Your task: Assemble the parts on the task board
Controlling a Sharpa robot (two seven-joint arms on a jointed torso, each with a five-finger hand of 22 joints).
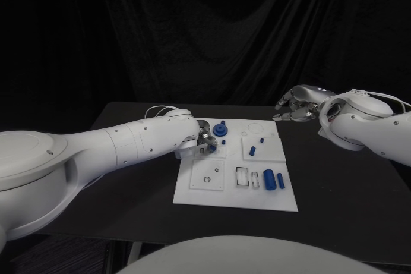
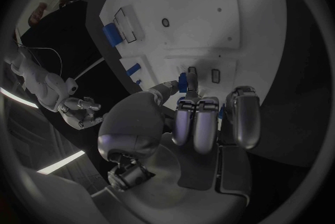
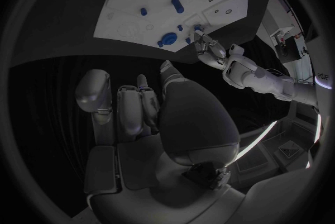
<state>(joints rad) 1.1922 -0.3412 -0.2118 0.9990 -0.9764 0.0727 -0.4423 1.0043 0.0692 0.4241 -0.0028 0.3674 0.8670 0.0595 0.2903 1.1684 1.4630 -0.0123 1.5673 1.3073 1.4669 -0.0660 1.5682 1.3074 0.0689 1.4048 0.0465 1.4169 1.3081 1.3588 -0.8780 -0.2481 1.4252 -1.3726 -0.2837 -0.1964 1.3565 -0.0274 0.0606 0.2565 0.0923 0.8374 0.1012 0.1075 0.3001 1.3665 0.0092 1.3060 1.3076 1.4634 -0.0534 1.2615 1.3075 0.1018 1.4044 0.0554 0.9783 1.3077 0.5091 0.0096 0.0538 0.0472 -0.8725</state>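
The white task board (image 1: 192, 194) lies in the middle of the black table. My left hand (image 1: 204, 141) hovers over its left far part and pinches a small blue part (image 1: 211, 148) between thumb and a finger; the left wrist view shows that blue part (image 2: 183, 81) just above the board (image 2: 237, 17). A blue round knob (image 1: 220, 130), a small blue peg (image 1: 253, 150) and two blue cylinders (image 1: 269, 179) sit on the board. My right hand (image 1: 299, 108) hangs beyond the board's far right corner, fingers curled in on nothing; the right wrist view shows this hand (image 3: 136, 106) well away from the board (image 3: 133, 0).
White rectangular slots (image 1: 248, 178) lie beside the cylinders, and a round hole (image 1: 206, 179) marks the near left plate. Black table (image 1: 342, 185) surrounds the board on all sides. A dark curtain hangs behind the table.
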